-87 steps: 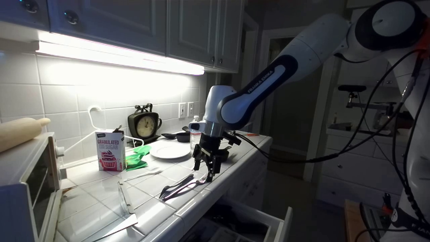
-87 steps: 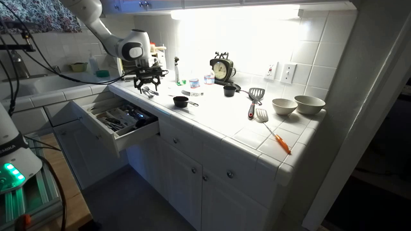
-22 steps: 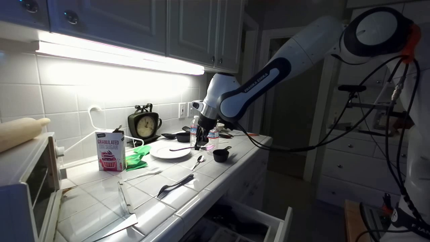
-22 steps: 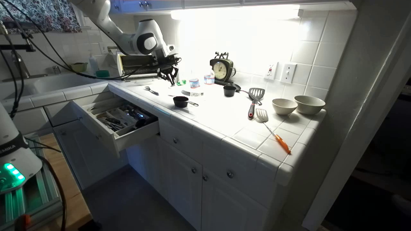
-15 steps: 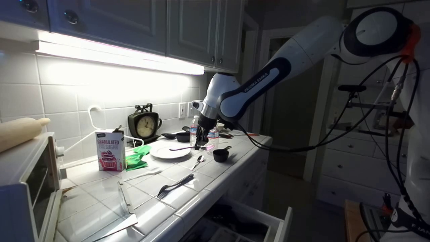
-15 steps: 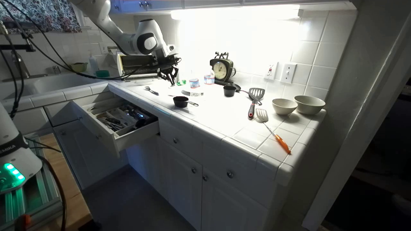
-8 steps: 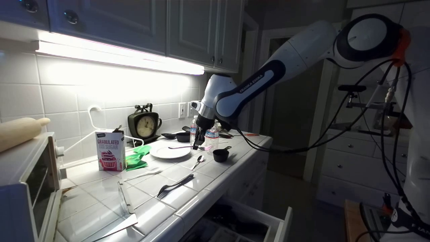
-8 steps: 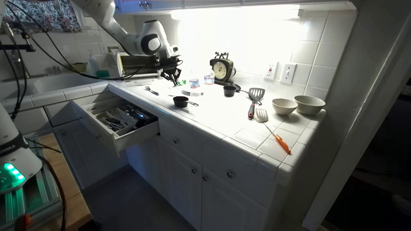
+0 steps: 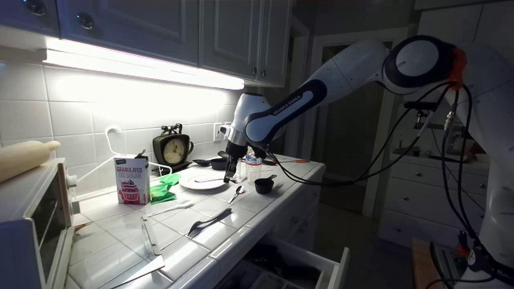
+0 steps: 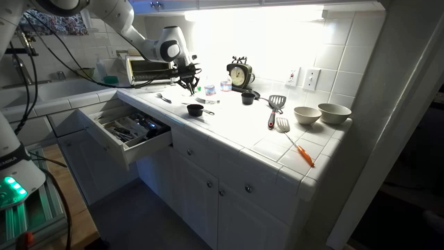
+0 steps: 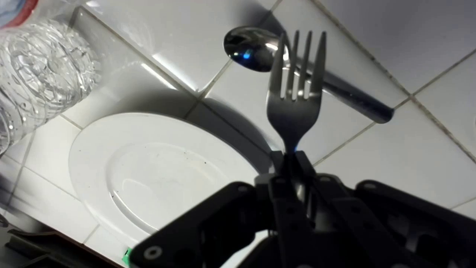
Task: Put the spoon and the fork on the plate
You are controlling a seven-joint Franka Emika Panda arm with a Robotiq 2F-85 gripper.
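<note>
Tiled counter, pincer clasping fork, plate — partly hidden from wrist view.

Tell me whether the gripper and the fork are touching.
Touching. In the wrist view, the gripper is closed on the fork, pinching its neck from both sides just below the head.

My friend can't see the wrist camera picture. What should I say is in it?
A black gripper pinches a metal fork that points to the top of the picture. A spoon, partly hidden behind the fork, lies on white tiles, and a round white plate is toward the lower left. Part of a clear plastic bottle shows at the upper left.
</note>
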